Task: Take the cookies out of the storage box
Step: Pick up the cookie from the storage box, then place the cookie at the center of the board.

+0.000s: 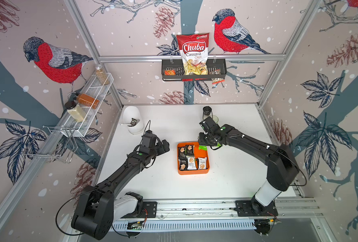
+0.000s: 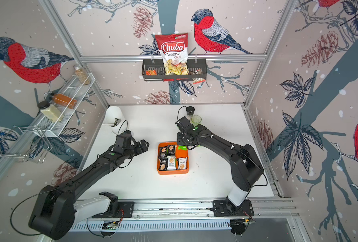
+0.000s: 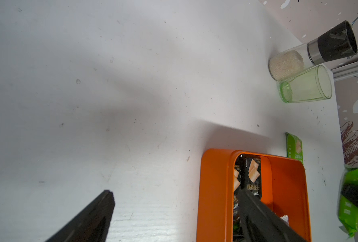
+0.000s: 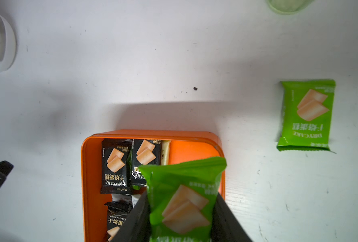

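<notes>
Hanging over the far right corner of the orange box (image 1: 192,172), the right jaws pinch a green cookie packet (image 4: 186,174) between them, one jaw on each side of it. A second green packet (image 4: 306,115) lies flat on the white table (image 1: 226,178), outside the box and a little apart from that same corner. Inside the box lie more cookies: two black packets (image 1: 189,149) side by side along the far wall, and along the near wall a black one (image 1: 182,164) next to two white ones (image 1: 191,163); a sliver of a pale yellow packet (image 4: 165,152) shows beside the black pair. The left jaws are spread wide, holding nothing, hovering over bare table just to the left of the box. A green cup (image 3: 305,86) and a grinder (image 3: 312,52) stand together near the back wall.
</notes>
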{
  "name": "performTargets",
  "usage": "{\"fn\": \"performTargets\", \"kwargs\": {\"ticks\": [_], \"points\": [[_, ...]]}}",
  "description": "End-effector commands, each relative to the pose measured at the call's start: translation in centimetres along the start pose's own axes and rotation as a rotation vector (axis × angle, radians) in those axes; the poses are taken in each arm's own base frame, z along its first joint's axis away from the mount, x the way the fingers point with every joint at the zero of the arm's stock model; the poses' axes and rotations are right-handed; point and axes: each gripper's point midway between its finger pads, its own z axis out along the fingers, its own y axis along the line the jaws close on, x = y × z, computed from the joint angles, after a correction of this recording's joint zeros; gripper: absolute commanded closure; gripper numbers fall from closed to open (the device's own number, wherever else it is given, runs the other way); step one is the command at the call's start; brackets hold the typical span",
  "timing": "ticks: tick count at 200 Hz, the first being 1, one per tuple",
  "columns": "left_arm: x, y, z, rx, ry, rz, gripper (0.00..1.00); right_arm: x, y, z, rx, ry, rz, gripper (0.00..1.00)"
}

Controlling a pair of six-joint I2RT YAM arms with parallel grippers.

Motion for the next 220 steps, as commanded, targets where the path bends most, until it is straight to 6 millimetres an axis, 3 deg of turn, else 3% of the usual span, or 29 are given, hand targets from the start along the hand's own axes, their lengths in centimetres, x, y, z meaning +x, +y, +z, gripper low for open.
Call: {"fn": "performTargets", "kwargs": {"ticks": [1,58,97,151,220], "points": [[0.1,-1.1,0.3,0.027,0.027,0.019,0.04,-1.0,-2.2,-0.6,-0.005,-0.031,0.002,0.61],[-0.3,-2.5,1.3,0.04,0.055,0.048,0.04,-1.2,-14.1,-0.9,0.157,-0.044,0.14,0.61],[-0.3,-3.1,1.9,0.041,0.079,0.065,0.04,-1.3,-19.3,-1.0,0.251,-0.046,0.18,0.61],[-0.1,-3.3,2.2,0.037,0.089,0.076,0.04,-2.6,-21.7,0.7,0.352,-0.01,0.126,0.61],[1.2,-1.5,1.4,-0.002,0.08,0.065,0.04,-4.2,-21.2,4.2,0.359,0.039,0.083,0.6]]}}
